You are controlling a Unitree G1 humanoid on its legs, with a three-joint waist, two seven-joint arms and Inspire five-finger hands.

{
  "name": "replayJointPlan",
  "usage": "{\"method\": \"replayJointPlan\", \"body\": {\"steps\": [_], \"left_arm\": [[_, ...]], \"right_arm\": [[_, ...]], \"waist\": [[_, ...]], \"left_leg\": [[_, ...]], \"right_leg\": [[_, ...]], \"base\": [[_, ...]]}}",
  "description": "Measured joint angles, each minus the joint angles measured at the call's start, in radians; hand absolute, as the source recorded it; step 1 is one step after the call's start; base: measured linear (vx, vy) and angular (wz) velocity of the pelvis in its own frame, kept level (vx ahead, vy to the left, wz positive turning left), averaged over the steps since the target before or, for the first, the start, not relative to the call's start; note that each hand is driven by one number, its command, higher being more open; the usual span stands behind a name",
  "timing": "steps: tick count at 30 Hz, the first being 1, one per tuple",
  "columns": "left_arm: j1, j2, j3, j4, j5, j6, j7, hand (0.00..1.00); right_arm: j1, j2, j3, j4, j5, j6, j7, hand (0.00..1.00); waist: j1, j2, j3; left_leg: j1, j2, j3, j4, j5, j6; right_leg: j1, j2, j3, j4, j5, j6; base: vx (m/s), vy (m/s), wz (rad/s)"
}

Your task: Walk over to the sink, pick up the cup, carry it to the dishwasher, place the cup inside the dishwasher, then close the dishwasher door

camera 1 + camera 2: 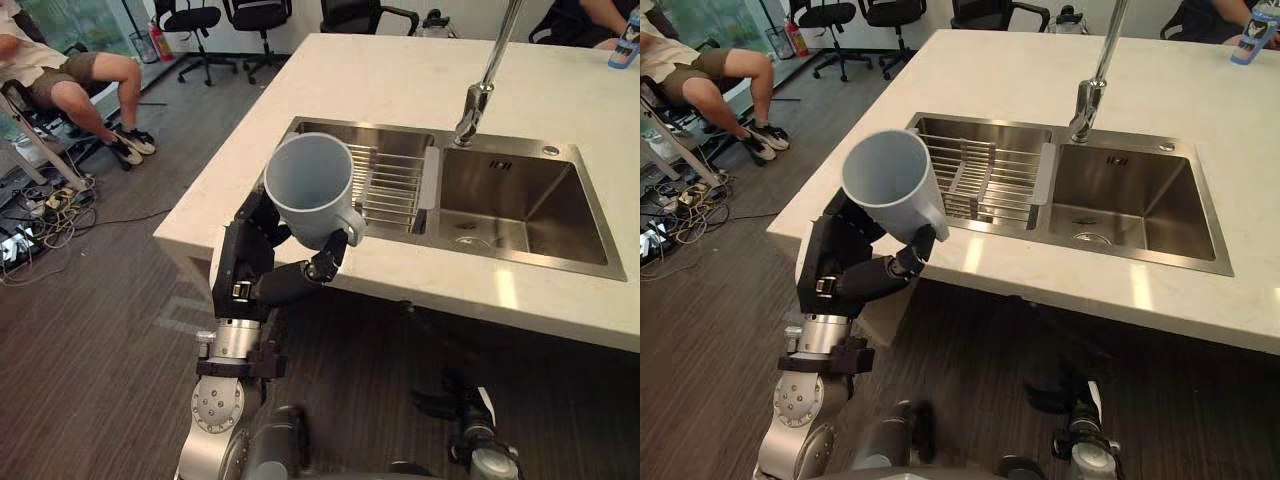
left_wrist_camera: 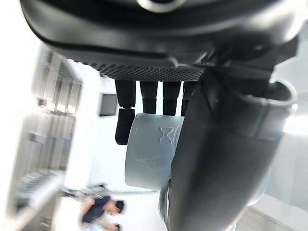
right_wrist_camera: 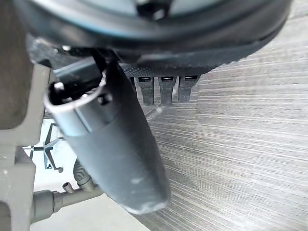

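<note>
left hand (image 1: 262, 262): curled round the cup, fingers (image 2: 149, 96) on one side of its wall, thumb (image 1: 326, 262) on the other, down by the handle
cup (image 1: 312, 190): pale blue-grey, in the left hand, held in the air above the palm, tilted, with its open mouth facing up and away from the sink; nothing seen inside
counter (image 1: 400, 90): pale stone top, its near corner right behind the hand; the cup overlaps this front edge and does not touch it
sink (image 1: 520, 200): steel, two basins, set in the counter just past the cup
rack (image 1: 390, 185): wire, in the basin nearest the hand, directly beyond the cup
faucet (image 1: 478, 95): tall, chrome, behind the divider between the basins, farther from the hand than the rack
bottle (image 1: 625, 45): far corner of the counter, well away from the hand
person (image 1: 70, 75): seated, legs out, well off on the hand's outer side
office chairs (image 1: 195, 20): black, beyond the counter's far end
right hand (image 3: 115, 154): low, below counter level, over the floor (image 3: 240, 144); fingers loose, holding nothing
</note>
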Motion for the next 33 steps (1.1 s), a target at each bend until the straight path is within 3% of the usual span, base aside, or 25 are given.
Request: {"method": "replayJointPlan", "body": {"steps": [1,2,3,5,9,15,19,21,22,23,24,25,26,28,29,30,31,33], "left_arm": [[-0.005,-0.001,-0.011,0.01,-0.003,-0.003,-0.001,0.3],[-0.026,-0.003,-0.032,0.042,-0.005,-0.008,-0.002,0.3],[-0.066,-0.005,-0.039,0.085,-0.006,-0.008,-0.005,0.3],[-0.09,0.01,-0.03,0.158,-0.009,0.002,0.004,0.3],[-0.088,0.017,0.005,0.229,-0.018,0.032,0.013,0.3],[-0.08,0.028,0.02,0.224,-0.018,0.031,0.015,0.3],[-0.052,0.01,0.035,0.214,-0.017,0.032,0.015,0.3],[-0.039,-0.006,0.062,0.207,-0.018,0.032,0.018,0.3],[-0.04,-0.015,0.073,0.207,-0.018,0.032,0.021,0.3],[-0.039,-0.021,0.087,0.201,-0.018,0.032,0.025,0.3],[-0.038,-0.021,0.104,0.2,-0.019,0.031,0.029,0.3],[-0.038,-0.023,0.112,0.2,-0.019,0.031,0.029,0.3],[-0.034,-0.028,0.121,0.198,-0.019,0.031,0.029,0.3],[0.005,-0.029,0.138,0.17,-0.023,0.031,0.028,0.3],[0.026,-0.026,0.145,0.157,-0.038,0.03,0.024,0.3],[0.043,-0.027,0.155,0.149,-0.04,0.031,0.023,0.3],[0.054,-0.027,0.16,0.144,-0.044,0.032,0.023,0.3],[0.088,-0.034,0.167,0.132,-0.056,0.033,0.024,0.3]], "right_arm": [[0.005,0.003,-0.004,0.001,0.0,0.0,-0.002,0.9],[0.01,0.004,-0.01,0.003,0.0,0.0,-0.005,0.9],[-0.009,0.004,-0.02,0.017,0.0,-0.002,-0.004,0.9],[-0.035,0.019,-0.018,0.059,0.001,0.0,0.004,0.9],[-0.042,0.041,-0.013,0.089,0.0,-0.001,0.013,0.9],[-0.055,0.043,0.003,0.116,-0.001,-0.001,0.014,0.9],[-0.057,0.03,0.015,0.118,-0.003,-0.001,0.008,0.9],[-0.063,0.026,0.015,0.117,-0.008,-0.001,0.001,0.9],[-0.063,0.022,0.014,0.117,-0.01,-0.001,-0.004,0.9],[-0.066,0.016,0.012,0.117,-0.011,0.0,-0.013,0.9],[-0.067,0.012,0.014,0.106,-0.012,-0.001,-0.018,0.9],[-0.068,0.003,0.014,0.1,-0.014,-0.001,-0.021,0.9],[-0.077,-0.013,0.014,0.1,-0.023,0.0,-0.025,0.9],[-0.104,-0.014,0.013,0.096,-0.028,0.0,-0.028,0.9],[-0.121,-0.004,0.013,0.093,-0.039,0.0,-0.031,0.9],[-0.14,0.006,0.016,0.097,-0.051,0.001,-0.03,0.9],[-0.147,0.009,0.018,0.097,-0.053,0.001,-0.03,0.9],[-0.168,0.009,0.042,0.096,-0.065,0.003,-0.026,0.9]], "waist": [[-0.008,0.002,-0.019],[-0.02,0.012,-0.063],[-0.027,0.029,-0.077],[-0.03,0.009,-0.07],[-0.031,0.006,-0.07],[-0.031,0.003,-0.073],[-0.03,0.002,-0.072],[-0.022,-0.001,-0.069],[-0.022,-0.004,-0.067],[-0.014,-0.021,-0.056],[-0.007,-0.02,-0.055],[-0.007,-0.012,-0.053],[-0.006,-0.001,-0.048],[0.005,-0.006,-0.044],[0.007,-0.021,-0.035],[0.017,-0.039,-0.024],[0.02,-0.046,-0.02],[0.022,-0.05,-0.016]], "left_leg": [[0.043,0.004,-0.011,-0.052,-0.009,-0.02],[0.131,0.001,-0.022,-0.23,-0.02,-0.069],[0.185,-0.012,-0.029,-0.388,0.009,-0.144],[0.203,-0.043,-0.026,-0.439,0.049,-0.114],[0.218,-0.078,-0.021,-0.442,0.053,-0.088],[0.218,-0.088,-0.017,-0.46,0.072,-0.068],[0.169,-0.092,-0.071,-0.424,0.08,-0.066],[0.129,-0.098,-0.058,-0.401,0.096,-0.049],[0.115,-0.101,-0.014,-0.404,0.116,-0.028],[0.107,-0.095,0.089,-0.407,0.106,0.034],[0.089,-0.033,0.249,-0.348,0.07,0.056],[0.085,-0.009,0.304,-0.321,0.065,0.054],[0.085,0.009,0.332,-0.305,0.082,0.026],[0.076,-0.034,0.285,-0.305,0.067,0.02],[0.072,-0.068,0.253,-0.294,0.032,0.005],[0.072,-0.103,0.232,-0.275,0.01,0.012],[0.071,-0.122,0.219,-0.263,-0.003,0.016],[0.067,-0.168,0.176,-0.224,-0.04,0.043]], "right_leg": [[-0.009,0.0,-0.01,-0.017,0.012,0.005],[-0.044,-0.001,-0.028,-0.043,0.034,0.018],[-0.07,-0.007,-0.043,-0.05,0.047,0.034],[-0.06,-0.03,-0.043,-0.078,0.082,0.05],[-0.03,-0.057,-0.04,-0.117,0.114,0.076],[-0.022,-0.056,-0.038,-0.156,0.15,0.078],[-0.009,-0.059,-0.108,-0.161,0.154,0.077],[0.004,-0.07,-0.165,-0.166,0.154,0.077],[0.016,-0.081,-0.211,-0.171,0.154,0.078],[0.028,-0.099,-0.267,-0.174,0.156,0.08],[0.038,-0.108,-0.32,-0.173,0.156,0.081],[0.048,-0.109,-0.351,-0.173,0.156,0.082],[0.068,-0.114,-0.397,-0.17,0.152,0.089],[0.085,-0.15,-0.439,-0.146,0.131,0.12],[0.095,-0.188,-0.475,-0.11,0.103,0.137],[0.096,-0.236,-0.49,-0.042,0.066,0.149],[0.099,-0.258,-0.498,-0.008,0.049,0.144],[0.08,-0.335,-0.483,0.161,0.037,0.101]], "base": [[-0.11,0.115,0.51],[-0.09,0.145,0.57],[-0.1,0.161,0.49],[-0.07,0.15,0.15],[-0.04,0.113,0.02],[-0.06,0.043,-0.01],[-0.07,-0.014,0.46],[-0.1,0.019,0.92],[-0.12,0.04,1.23],[-0.1,0.038,1.52],[-0.05,0.041,1.39],[0.0,0.055,1.38],[0.0,0.108,1.19],[0.0,0.16,0.98],[0.02,0.209,0.94],[0.02,0.212,0.93],[0.05,0.215,0.81],[0.13,0.242,0.91]]}}
